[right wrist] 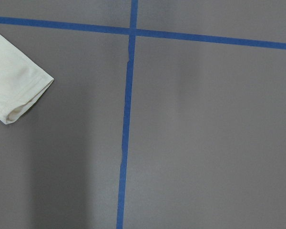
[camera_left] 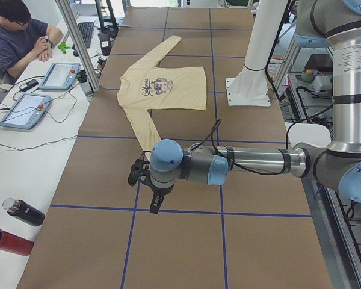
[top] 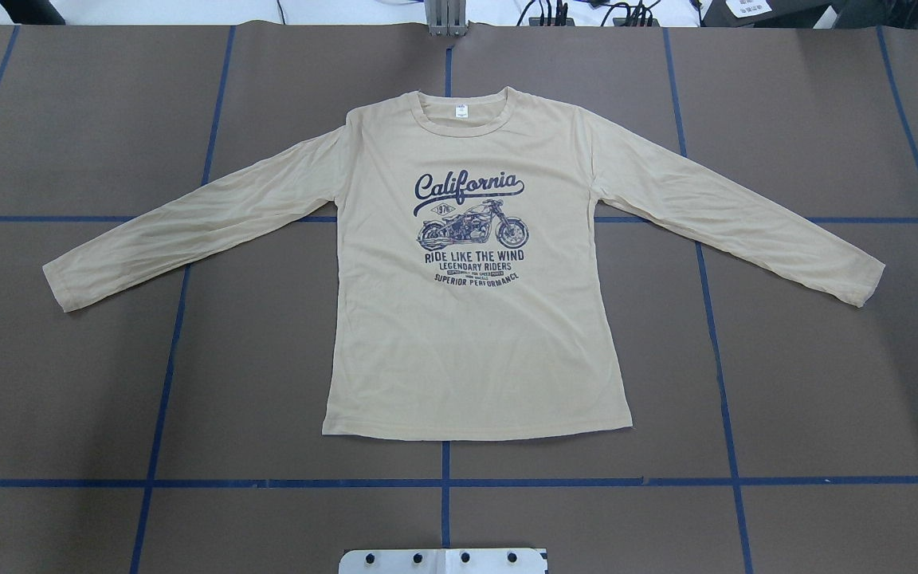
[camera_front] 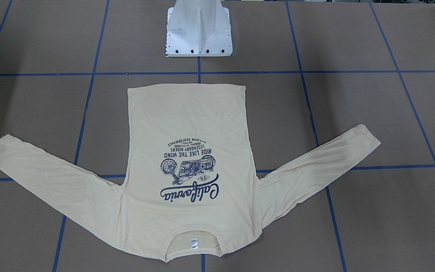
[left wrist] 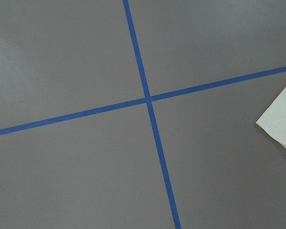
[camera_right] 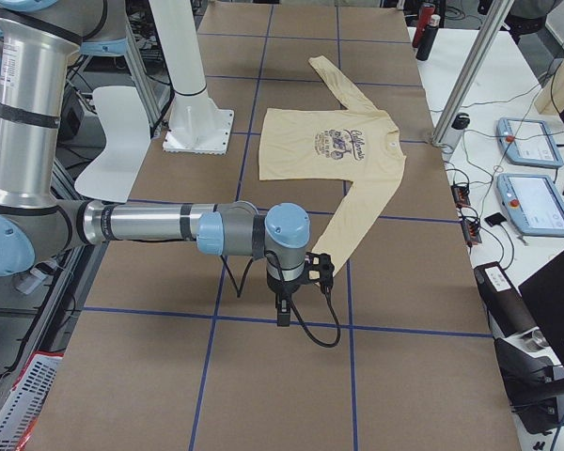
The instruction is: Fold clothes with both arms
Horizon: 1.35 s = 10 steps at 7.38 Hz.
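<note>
Cream-yellow T-shirt (top: pixel 475 335) lies flat and smooth, sleeves splayed, on the matte brown table (top: pixel 68 399) before the white pedestal base (camera_front: pixel 198 34), hem nearest it. Cannot tell whether left claw (camera_left: pixel 137 173) or right claw (camera_right: pixel 282 301) is spread or pressed together.

A cream long-sleeve T-shirt (top: pixel 475 343) lies flat, print up, on the brown counter (top: pixel 68 383) gridded with blue tape (top: pixel 586 482). Seen from overhead, its neck points to 12 o'clock, sleeves to 8 and 4.

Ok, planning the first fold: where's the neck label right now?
Overhead view: the neck label sits inside the collar at the T-shirt's top end, centred left to right, above the California print.
</note>
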### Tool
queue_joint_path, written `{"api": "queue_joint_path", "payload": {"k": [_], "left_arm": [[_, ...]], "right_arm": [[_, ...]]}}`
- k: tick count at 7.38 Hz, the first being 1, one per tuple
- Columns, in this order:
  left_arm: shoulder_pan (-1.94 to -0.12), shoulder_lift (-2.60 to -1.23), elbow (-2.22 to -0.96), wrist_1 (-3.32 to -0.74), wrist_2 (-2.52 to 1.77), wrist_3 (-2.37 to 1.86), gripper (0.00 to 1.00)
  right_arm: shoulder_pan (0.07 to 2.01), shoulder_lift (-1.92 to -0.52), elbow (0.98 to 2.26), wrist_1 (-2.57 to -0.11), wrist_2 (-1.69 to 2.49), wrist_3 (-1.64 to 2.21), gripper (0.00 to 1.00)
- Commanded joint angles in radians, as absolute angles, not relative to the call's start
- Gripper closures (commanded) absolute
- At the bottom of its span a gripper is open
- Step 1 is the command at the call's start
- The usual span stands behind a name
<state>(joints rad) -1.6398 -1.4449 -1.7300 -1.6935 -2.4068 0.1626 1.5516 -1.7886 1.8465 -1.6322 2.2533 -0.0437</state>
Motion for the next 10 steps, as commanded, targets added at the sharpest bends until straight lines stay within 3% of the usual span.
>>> {"api": "queue_joint_path", "payload": {"k": [1,3,5,7,10], "left_arm": [[-1.638,-1.447,-1.750,-1.692,-2.408,0.158,0.00],[-1.638,-1.450,-1.853,-1.694,-2.408,0.160,0.00],[-1.638,-1.489,-1.949,-1.697,-2.410,0.153,0.00],[-1.631,-1.614,-1.797,-1.732,-2.424,0.138,0.00],[-1.609,-1.657,-1.649,-1.995,-2.454,-0.048,0.00]], "right_arm": [[1.552,-1.789,1.850,-1.632,2.255,-0.043,0.00],[1.551,-1.764,1.899,-1.632,2.255,-0.037,0.00],[1.540,-1.627,1.884,-1.634,2.275,-0.032,0.00],[1.510,-1.579,1.855,-1.622,2.315,0.024,0.00],[1.419,-1.499,1.850,-1.606,2.344,0.078,0.00]]}}
